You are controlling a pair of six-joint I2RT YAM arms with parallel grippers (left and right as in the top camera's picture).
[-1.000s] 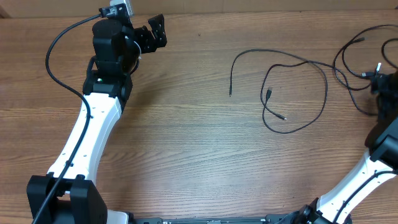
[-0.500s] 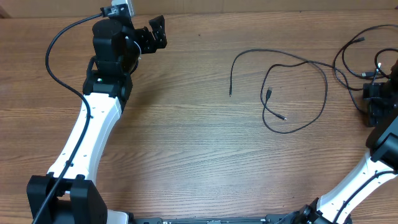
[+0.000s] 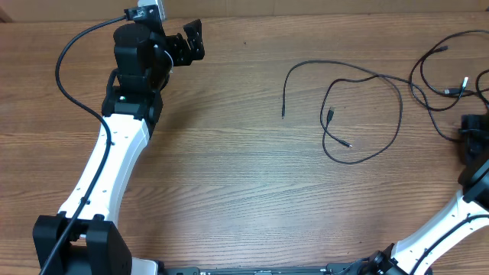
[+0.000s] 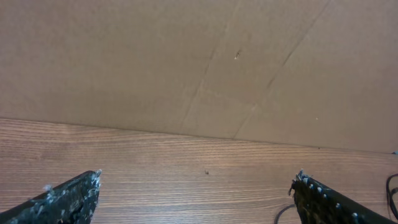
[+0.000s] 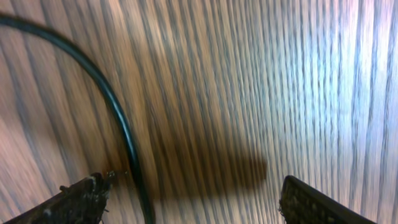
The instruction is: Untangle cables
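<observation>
Left pincer (image 4: pixel 196 179) wide open, empty, above brown wood-grain surface (image 3: pixel 229 168). Right pincer (image 5: pixel 194 182) open; thin black cable (image 5: pixel 121 124) passes beside one fingertip, ungripped.

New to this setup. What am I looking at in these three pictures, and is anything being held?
Two robot arms sit at a wooden table. The overhead picture looks down on both. The other two come from a camera on each wrist, looking past its own fingers. Thin black cables lie in loose loops on the table's right half. The left gripper is open near a cardboard wall, holding nothing. The right gripper is open close above one cable, which passes beside one finger, unclamped.
</observation>
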